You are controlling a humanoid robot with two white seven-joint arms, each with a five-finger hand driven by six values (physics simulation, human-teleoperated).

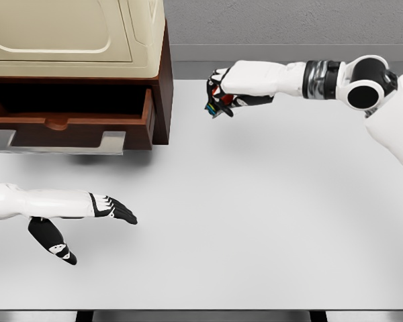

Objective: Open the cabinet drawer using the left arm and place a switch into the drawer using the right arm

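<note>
Now, with the drawer (70, 114) already open and the left hand (111, 208) resting open-fingered over the bench (269, 221), the right hand (225, 90), clasping the switch (215, 104) just right of the cabinet (162, 74), should travel left over the cavity before letting go.

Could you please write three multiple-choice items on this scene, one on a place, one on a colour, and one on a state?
1. Where is the right hand holding the switch?
A. Inside the drawer
B. Above the table, right of the cabinet
C. At the table's near edge

2. What colour is the table?
A. White
B. Black
C. Green

3. What state is the drawer in?
A. Closed
B. Removed
C. Pulled open

Answers: 1 B, since the hand is beside the cabinet, outside the drawer. 2 A, the bare surface is white. 3 C, its front stands out from the cabinet and the dark cavity shows; the left hand rests open, away from it.
</note>
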